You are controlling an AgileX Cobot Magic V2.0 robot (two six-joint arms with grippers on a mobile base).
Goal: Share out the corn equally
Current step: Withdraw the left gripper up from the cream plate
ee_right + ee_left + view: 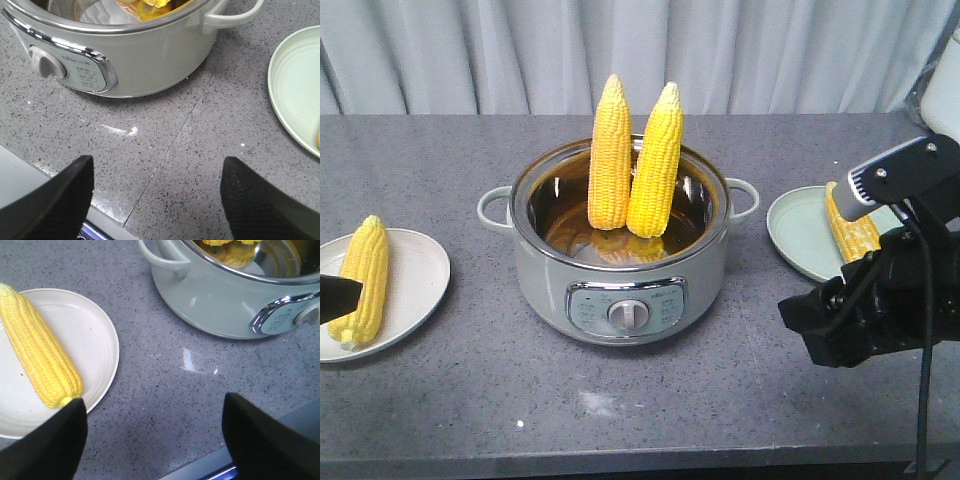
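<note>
Left gripper (152,405), right gripper (157,162) gape empty at counter (720,400) edge.
Two glossy yellow cobs (610,150) upright in pot (545,285), singles on white plate (420,270), green plate (798,235).

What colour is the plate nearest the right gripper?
The plate is pale mint green, clearest in the right wrist view.

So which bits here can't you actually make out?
- Cob on the green plate: in the front view the right arm partly covers it; the right wrist view cuts it off at the edge.
- Pot's panel lettering: too small in every view.
- Left gripper: in the front view, nearly all beyond the left edge.
</note>
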